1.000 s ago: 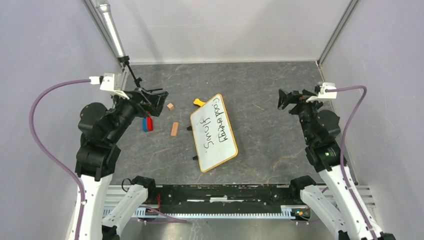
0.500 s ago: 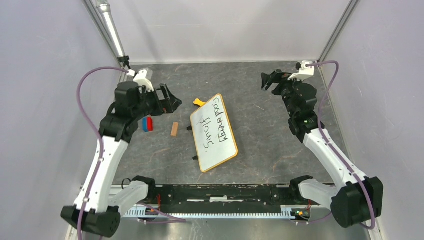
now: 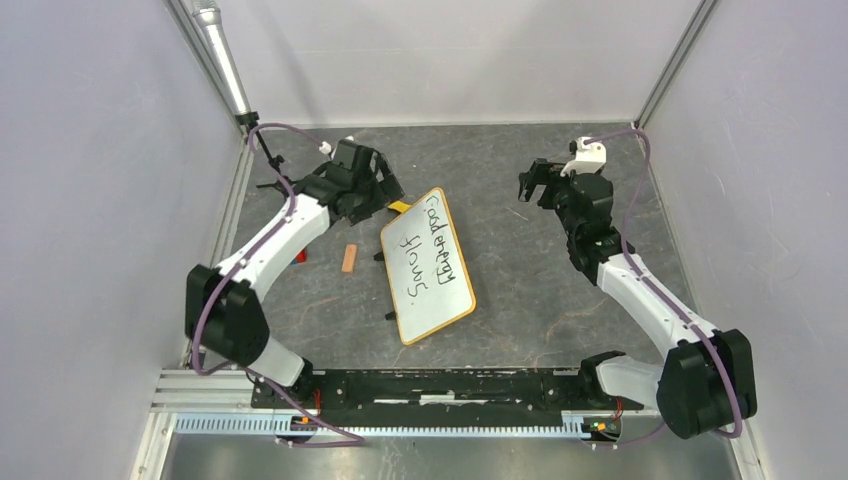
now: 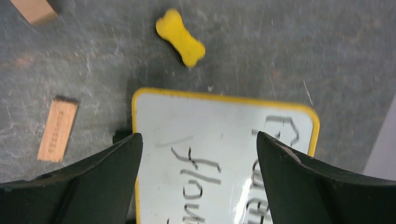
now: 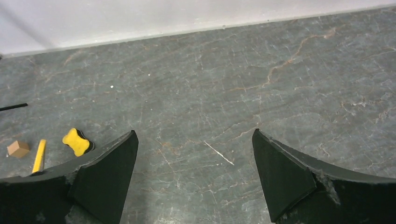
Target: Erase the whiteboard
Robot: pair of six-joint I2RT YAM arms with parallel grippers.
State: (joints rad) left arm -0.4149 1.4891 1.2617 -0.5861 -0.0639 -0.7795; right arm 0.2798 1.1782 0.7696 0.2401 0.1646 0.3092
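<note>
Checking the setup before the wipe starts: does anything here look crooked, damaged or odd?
Nothing is damaged or spilled. The whiteboard stands propped at a tilt and skewed, its edges at a slant to the edges of the table. A yellow bone-shaped pad lies just off its far corner, not touching, and a tan block lies loose to its left.

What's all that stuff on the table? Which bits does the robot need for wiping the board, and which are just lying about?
For the job:
- whiteboard, black writing still on it
- yellow bone-shaped pad just beyond its far end, probably the eraser

Just lying about:
- flat wooden block, left of the board
- small wooden cube, near the pad
</note>
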